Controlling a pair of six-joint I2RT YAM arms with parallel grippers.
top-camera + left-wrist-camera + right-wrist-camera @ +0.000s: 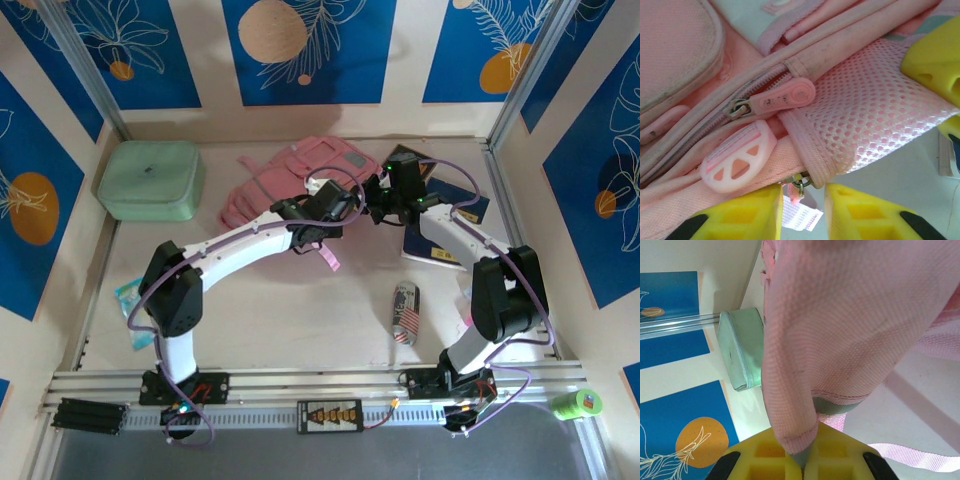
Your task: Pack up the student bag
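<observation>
**Worktop layout.** The student bag (270,185) lies flat at the far centre of the worktop (300,310). A mint green case (150,180) sits to its left, apart from it. A dark blue booklet (432,250) lies to the right of the bag, partly under the right arm. A small printed can (405,312) lies on its side nearer the arm bases. A teal packet (130,295) lies at the left edge, beside the left arm. A green tape roll (578,403) rests at the near right corner, outside the rail.

**Arm positions.** Both arms reach to the right end of the bag, and their grippers sit close together there.

**Left gripper.** The left gripper (803,212) is at the bag's edge with its yellow fingers apart by a narrow gap. Nothing is clamped. A white label (801,216) hangs in the gap, and a small metal slider (799,182) sits just beyond the fingertips. Above these, the left wrist view shows:
- a pink zip pull (782,100) lying across a closed zip;
- a pale rubber tag shaped like a citrus slice (737,159), near the left finger;
- a pink mesh pocket (875,115) to the right of the zip pull.

**Right gripper.** The right gripper (802,457) is closed on a fold of the bag's pink fabric. A grey-green edge of that fold is pinched between the fingers. A loose pink strap (910,455) lies on the worktop to the right of the gripper.
</observation>
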